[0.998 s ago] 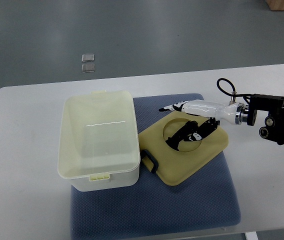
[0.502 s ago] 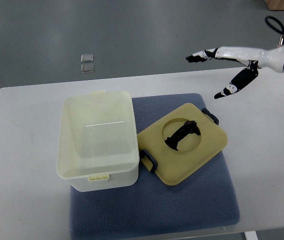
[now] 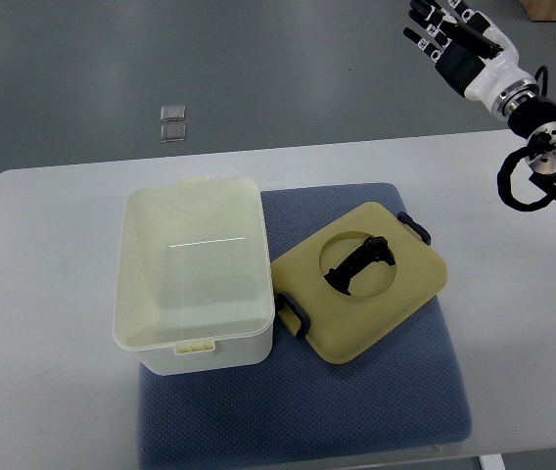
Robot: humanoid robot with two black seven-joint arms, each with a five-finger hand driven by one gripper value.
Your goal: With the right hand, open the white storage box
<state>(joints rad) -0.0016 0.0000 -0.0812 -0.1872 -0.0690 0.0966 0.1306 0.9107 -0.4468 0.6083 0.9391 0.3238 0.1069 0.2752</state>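
Smooth translucent plastic box (image 3: 195, 279), matt yellowish lid (image 3: 361, 279), textured cloth mat (image 3: 298, 411).

I can read no lettering, numbers or brand marks anywhere: none on the white storage box (image 3: 193, 274), none on its lid (image 3: 360, 279) lying below and left of my right hand (image 3: 459, 44), none on the table (image 3: 53, 225)

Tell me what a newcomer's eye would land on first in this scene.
First, the open white translucent plastic storage box standing on the left part of the blue-grey fabric cushion, with nothing visible inside. Right beside it lies its pale yellow lid, off the box, showing a round recess with a black handle. At the top right corner, the robot's right hand is raised clear of the white table, fingers spread and holding nothing.
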